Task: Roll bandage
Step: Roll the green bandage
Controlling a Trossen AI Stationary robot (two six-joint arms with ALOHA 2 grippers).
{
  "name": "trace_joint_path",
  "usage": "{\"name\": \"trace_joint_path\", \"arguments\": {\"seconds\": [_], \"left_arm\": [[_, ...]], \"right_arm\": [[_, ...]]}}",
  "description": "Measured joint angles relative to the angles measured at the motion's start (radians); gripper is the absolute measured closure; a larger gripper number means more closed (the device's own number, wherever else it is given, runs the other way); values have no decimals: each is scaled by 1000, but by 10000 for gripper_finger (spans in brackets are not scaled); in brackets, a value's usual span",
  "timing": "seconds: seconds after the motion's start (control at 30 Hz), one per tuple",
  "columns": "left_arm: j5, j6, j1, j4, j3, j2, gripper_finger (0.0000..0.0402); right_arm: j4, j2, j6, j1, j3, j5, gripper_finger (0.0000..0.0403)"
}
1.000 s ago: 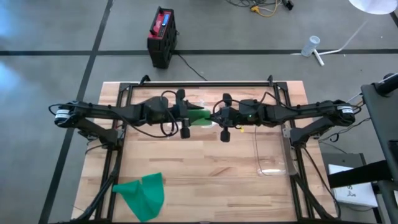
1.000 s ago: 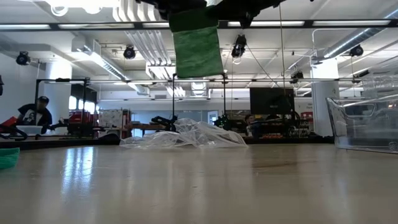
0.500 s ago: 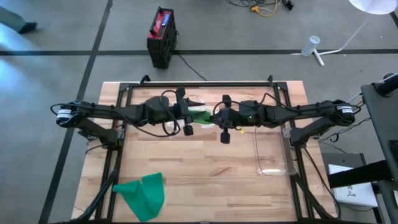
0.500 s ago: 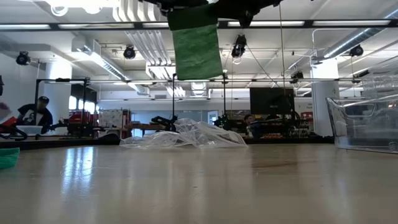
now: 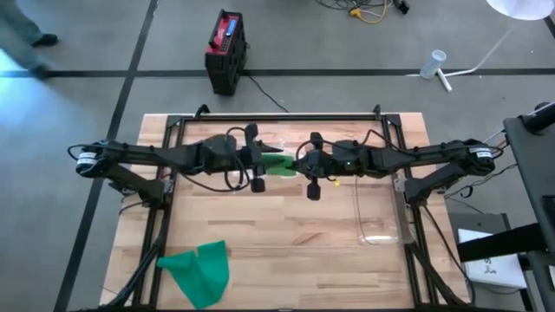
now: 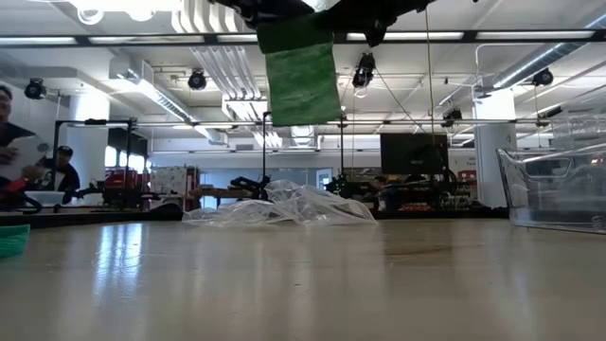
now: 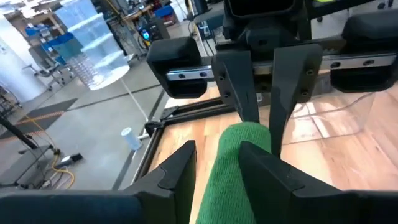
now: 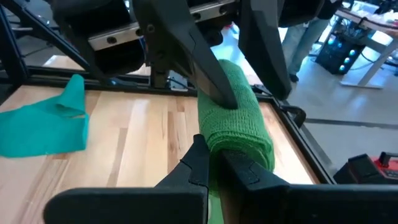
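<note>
A green bandage (image 5: 279, 162), partly rolled, is held high above the table's middle between my two grippers. In the low view its loose tail (image 6: 301, 83) hangs straight down, clear of the table. My left gripper (image 7: 217, 168) comes level from the table's left and is part open around the roll (image 7: 241, 149). From the right, my right gripper (image 8: 219, 163) meets it and is shut on the roll's other end. The two grippers point at each other. My left gripper has the roll's left end (image 7: 231, 163) between its two fingers, one on each side, coming level from the table's left along the roll's axis. The roll is lifted clear and lies roughly level. My right gripper pinches the roll's right end (image 8: 217, 144) between its two nearly closed fingers, level from the table's right and along the roll. Only thin cloth lies between the fingertips. The roll stretches away from them toward the left gripper.
A teal cloth (image 5: 199, 270) lies crumpled at the table's near left. A clear plastic box (image 5: 380, 217) stands on the right side. A crumpled clear bag (image 6: 284, 206) lies toward the far edge. A person (image 6: 11, 142) stands in the room beyond.
Both arms have stayed in place above the table's middle. The bandage's hanging tail has swayed a little, and its lower edge hangs slightly lower than before.
</note>
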Motion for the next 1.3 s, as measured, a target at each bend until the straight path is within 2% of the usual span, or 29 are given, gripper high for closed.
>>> {"name": "trace_joint_path", "arguments": {"seconds": [0.37, 0.6, 0.77, 1.3], "left_arm": [[-4, 63, 3, 31, 10, 34, 280], [-16, 79, -13, -80, 81, 4, 283], [6, 76, -17, -130, 73, 28, 276], [-46, 103, -14, -14, 69, 61, 285]], "right_arm": [[0, 8, 10, 0, 0, 3, 400], [-12, 8, 18, 0, 2, 10, 400], [-15, 6, 18, 0, 2, 26, 400], [-4, 4, 25, -2, 2, 26, 400]]}}
